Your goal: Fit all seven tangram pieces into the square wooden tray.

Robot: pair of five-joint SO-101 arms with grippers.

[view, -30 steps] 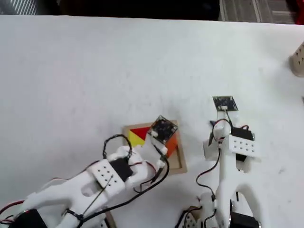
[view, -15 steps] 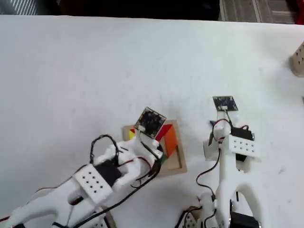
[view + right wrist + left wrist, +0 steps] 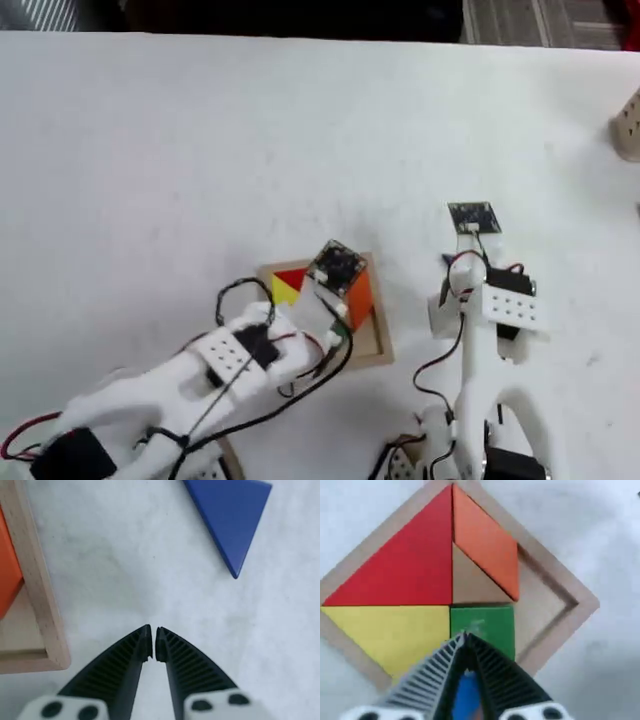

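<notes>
High view: the left arm (image 3: 230,360) covers most of the tray (image 3: 379,338). The left gripper (image 3: 465,639) hangs over the tray beside the green square (image 3: 487,625), tips together. A blue patch (image 3: 467,697) shows between the jaws (gripped or lying beneath, cannot tell). The right gripper (image 3: 152,642) is closed over bare table. The blue triangle (image 3: 230,510), cut off by the frame edge, lies outside the tray. Since half a second ago, the left wrist has swung toward the right arm (image 3: 490,330).

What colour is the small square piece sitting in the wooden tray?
Green; the square wooden tangram piece shows best in the left wrist view.
</notes>
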